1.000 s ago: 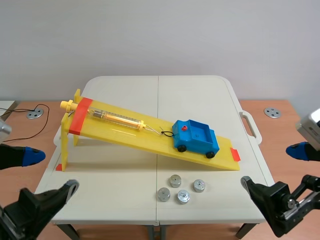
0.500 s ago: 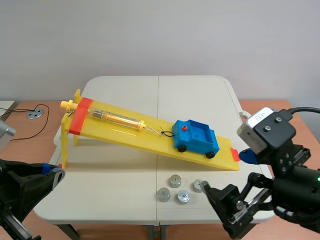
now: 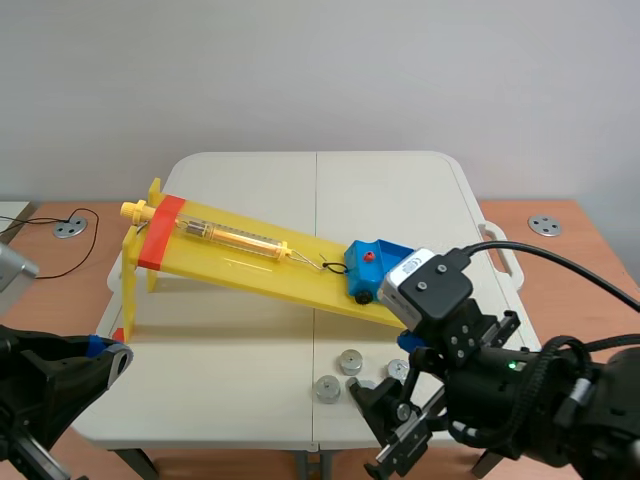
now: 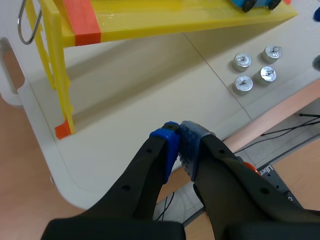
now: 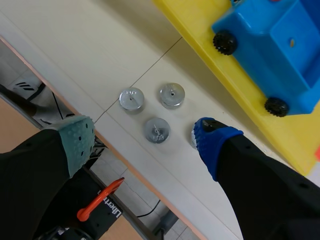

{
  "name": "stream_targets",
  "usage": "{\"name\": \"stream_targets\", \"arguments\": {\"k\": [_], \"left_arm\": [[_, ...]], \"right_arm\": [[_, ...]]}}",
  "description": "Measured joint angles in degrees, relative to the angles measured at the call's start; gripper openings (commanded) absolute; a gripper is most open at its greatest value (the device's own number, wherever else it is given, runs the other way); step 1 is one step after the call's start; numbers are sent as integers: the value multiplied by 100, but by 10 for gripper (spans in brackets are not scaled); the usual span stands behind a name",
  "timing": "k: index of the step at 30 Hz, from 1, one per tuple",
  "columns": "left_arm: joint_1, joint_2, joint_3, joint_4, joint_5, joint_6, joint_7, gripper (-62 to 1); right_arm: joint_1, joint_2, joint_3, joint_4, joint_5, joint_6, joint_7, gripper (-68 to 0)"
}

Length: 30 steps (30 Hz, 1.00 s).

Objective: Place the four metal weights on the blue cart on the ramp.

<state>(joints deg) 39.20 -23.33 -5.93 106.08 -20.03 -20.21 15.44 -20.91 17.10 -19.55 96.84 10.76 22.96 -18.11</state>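
Swinging in from the right, my right tool (image 5: 145,136) now hangs spread above the four weights (image 5: 171,95), none yet on the cart (image 5: 280,55); my left tool (image 4: 178,135) is pinched together.

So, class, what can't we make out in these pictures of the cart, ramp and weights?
Scene view: the right arm covers the blue cart's lower end, the ramp's foot and parts of two weights.
Right wrist view: one weight lies mostly under the blue pad; the cart is cut by the edge.
Left wrist view: only the cart's wheels show.
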Motion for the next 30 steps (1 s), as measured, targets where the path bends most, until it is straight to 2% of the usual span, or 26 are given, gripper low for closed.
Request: {"name": "stream_targets", "arguments": {"k": [4,12,15,23,30], "left_arm": [[0,33,0,0,0,0,24,-578],[0,33,0,0,0,0,46,-578],[0,33,0,0,0,0,61,-578],[0,33,0,0,0,0,63,-578],[0,33,0,0,0,0,63,-578]], "right_arm": [[236,-232,-160,-337,-164,0,-26,-270],[632,-610,-444,-962,-463,-2,-22,-331],[737,-708,-535,-1119,-579,-15,-22,-333],[992,-903,-750,-1537,-868,-179,-11,-344],[1093,-920,-922,-1749,-966,-280,9,-344]]}}
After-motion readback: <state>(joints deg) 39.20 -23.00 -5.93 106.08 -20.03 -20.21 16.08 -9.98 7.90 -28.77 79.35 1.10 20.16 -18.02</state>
